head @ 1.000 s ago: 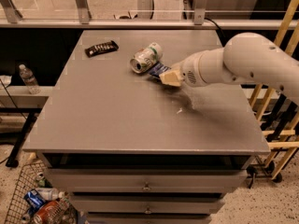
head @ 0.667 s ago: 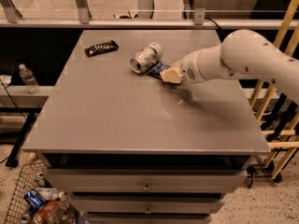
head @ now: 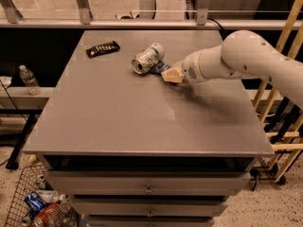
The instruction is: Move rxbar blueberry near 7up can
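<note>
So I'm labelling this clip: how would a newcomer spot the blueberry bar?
On the grey table, find the green and white drink can lying on its side. The flat dark blue snack-bar wrapper lies beside it, by the end effector; the slimmer black bar sits apart, farther left.

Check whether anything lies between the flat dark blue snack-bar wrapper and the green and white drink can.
Nothing visible does. The flat dark blue rxbar blueberry wrapper lies directly beside the green and white 7up can, with the gripper at its other end. The slim black bar lies apart.
</note>
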You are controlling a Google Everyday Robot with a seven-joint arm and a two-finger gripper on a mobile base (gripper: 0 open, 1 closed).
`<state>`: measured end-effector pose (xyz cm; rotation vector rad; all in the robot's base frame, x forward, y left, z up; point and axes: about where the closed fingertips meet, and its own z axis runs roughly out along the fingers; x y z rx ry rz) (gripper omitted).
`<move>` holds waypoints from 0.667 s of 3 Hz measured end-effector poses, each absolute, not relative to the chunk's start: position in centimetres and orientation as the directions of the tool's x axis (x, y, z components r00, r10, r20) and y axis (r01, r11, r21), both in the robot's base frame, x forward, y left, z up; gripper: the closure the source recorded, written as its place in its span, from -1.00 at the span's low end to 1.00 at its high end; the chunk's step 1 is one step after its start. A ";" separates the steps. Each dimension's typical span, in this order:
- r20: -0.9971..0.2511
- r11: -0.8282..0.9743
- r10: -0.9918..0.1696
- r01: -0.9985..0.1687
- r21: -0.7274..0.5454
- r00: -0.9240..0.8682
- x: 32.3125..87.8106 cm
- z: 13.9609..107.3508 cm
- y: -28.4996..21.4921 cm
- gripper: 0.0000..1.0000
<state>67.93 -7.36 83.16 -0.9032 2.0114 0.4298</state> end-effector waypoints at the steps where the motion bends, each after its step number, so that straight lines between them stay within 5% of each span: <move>1: -0.823 0.676 -0.437 -0.737 -0.035 -0.362 67.9 83.1 -7.2 0.65; 2: -0.823 0.673 -0.438 -0.739 -0.034 -0.361 67.9 83.0 -6.9 0.16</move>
